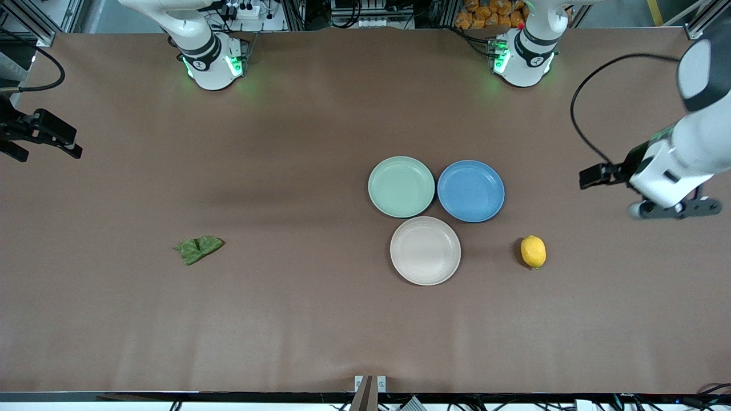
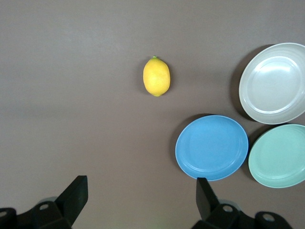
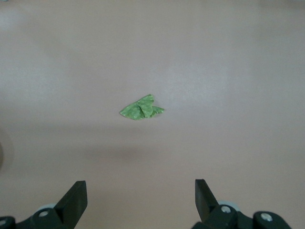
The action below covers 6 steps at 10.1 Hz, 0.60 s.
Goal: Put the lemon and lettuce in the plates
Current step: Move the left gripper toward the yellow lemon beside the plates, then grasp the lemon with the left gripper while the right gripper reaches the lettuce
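Note:
The yellow lemon (image 1: 533, 252) lies on the brown table beside the cream-white plate (image 1: 425, 250), toward the left arm's end. The mint green plate (image 1: 401, 186) sits just farther from the front camera than the cream one. Both plates are empty. The dark green lettuce (image 1: 198, 249) lies alone toward the right arm's end. My left gripper (image 1: 674, 209) hovers open and empty over the table at its own end; its wrist view shows its open jaws (image 2: 141, 191), the lemon (image 2: 156, 77) and the plates (image 2: 274, 83) (image 2: 279, 156). My right gripper (image 1: 37, 136) hovers open and empty (image 3: 140, 191) at its end, with the lettuce (image 3: 141, 108) ahead.
An empty blue plate (image 1: 470, 190) touches the mint plate, between it and the left arm's end; it also shows in the left wrist view (image 2: 212, 147). A black cable (image 1: 588, 103) loops from the left arm. The table's edge lies near the right gripper.

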Tool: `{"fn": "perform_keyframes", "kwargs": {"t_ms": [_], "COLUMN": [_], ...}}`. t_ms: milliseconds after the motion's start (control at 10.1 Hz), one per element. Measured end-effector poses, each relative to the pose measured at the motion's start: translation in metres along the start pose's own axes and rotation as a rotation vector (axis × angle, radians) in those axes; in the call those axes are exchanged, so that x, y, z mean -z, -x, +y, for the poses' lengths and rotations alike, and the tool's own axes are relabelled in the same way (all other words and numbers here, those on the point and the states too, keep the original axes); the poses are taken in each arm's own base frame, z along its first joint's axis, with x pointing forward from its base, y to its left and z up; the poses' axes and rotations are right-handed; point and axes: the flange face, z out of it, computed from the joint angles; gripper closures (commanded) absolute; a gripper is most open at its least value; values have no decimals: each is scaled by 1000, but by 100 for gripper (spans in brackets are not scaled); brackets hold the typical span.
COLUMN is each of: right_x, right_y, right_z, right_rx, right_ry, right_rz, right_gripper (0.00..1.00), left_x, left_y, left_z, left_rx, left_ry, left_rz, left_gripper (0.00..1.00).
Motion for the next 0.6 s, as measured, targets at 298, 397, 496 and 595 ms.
{"fn": "perform_keyframes", "kwargs": {"t_ms": [298, 397, 496, 595], "right_x": [8, 11, 10, 5], "right_y": [5, 9, 12, 14], "right_z": [4, 4, 4, 4], "right_rx": [-7, -8, -8, -8], "right_ry": [3, 2, 1, -1], "right_rz": [8, 2, -17, -44], "right_gripper": [0, 0, 0, 0], "left_x": [-64, -85, -103, -121], "left_y": [-26, -34, -43, -49], "left_z": [11, 15, 17, 17], "left_rx": [5, 9, 10, 11], "left_ry": [1, 1, 4, 10], "left_rz": [-79, -90, -87, -67], "left_gripper": [0, 0, 0, 0]}}
